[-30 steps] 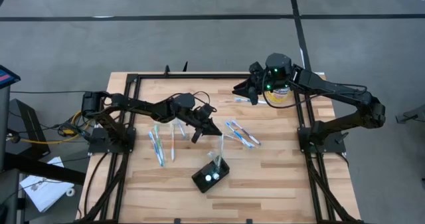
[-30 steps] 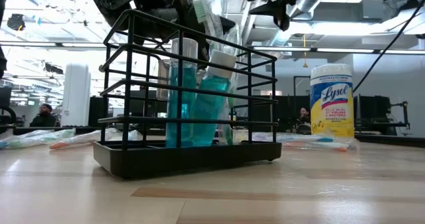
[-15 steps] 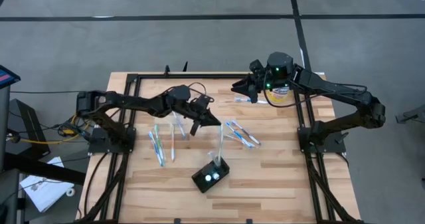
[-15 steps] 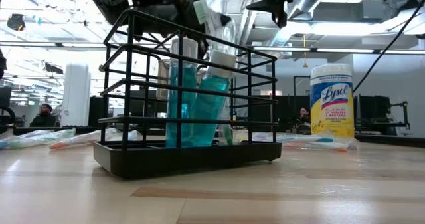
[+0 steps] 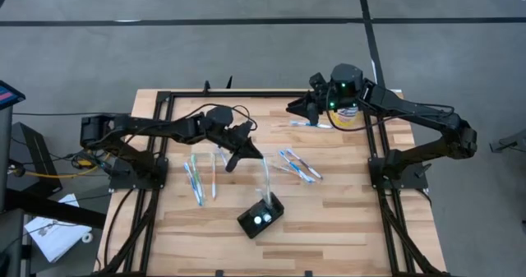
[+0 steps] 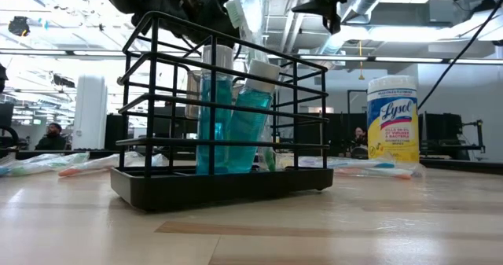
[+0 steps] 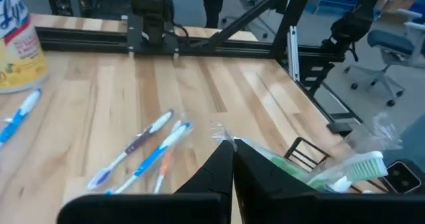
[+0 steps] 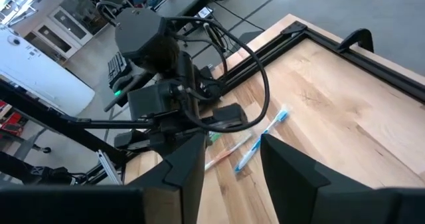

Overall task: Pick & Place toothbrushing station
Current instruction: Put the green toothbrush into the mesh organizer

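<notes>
Toothbrushing station (image 5: 260,217) sits on table (image 5: 329,228) near front edge, long axis diagonal, front-left to back-right. Left gripper (image 5: 234,154) above mid-table, fingers together on wrapped toothbrush (image 7: 345,169). Right gripper (image 5: 301,107) by back edge, fingers apart.

An open-plan lab or office: exposed ceiling ducts (image 6: 271,13), desks with office chairs (image 7: 382,48), concrete floor (image 5: 246,39)

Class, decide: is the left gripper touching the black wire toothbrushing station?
Apart. In the high view, the left gripper sits up-table from the toothbrushing station, with bare wood showing between them; only a wrapped toothbrush bridges the gap.
</notes>
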You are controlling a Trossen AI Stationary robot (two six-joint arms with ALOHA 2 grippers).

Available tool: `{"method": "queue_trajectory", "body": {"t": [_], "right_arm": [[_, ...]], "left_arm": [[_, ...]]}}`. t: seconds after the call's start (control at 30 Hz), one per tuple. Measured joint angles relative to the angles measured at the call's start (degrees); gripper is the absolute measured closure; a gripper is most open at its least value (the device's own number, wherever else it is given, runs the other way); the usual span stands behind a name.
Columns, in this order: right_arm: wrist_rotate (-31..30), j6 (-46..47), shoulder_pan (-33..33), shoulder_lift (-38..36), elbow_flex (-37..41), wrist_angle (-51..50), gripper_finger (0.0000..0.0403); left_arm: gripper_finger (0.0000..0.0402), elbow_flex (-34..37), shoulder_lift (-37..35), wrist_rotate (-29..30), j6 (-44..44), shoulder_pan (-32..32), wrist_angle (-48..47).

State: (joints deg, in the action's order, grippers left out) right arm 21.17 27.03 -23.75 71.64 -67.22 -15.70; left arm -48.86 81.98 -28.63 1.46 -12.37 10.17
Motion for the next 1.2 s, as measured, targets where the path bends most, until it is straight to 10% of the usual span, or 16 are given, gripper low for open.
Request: {"method": "queue_trajectory", "body": {"t": [1.2], "right_arm": [[-0.2,1.5,0.0,0.0,0.0,3.6,0.0269]], "left_arm": [[0.0401,-9.3,-0.2,1.7,9.2,3.6,-6.2]]}}
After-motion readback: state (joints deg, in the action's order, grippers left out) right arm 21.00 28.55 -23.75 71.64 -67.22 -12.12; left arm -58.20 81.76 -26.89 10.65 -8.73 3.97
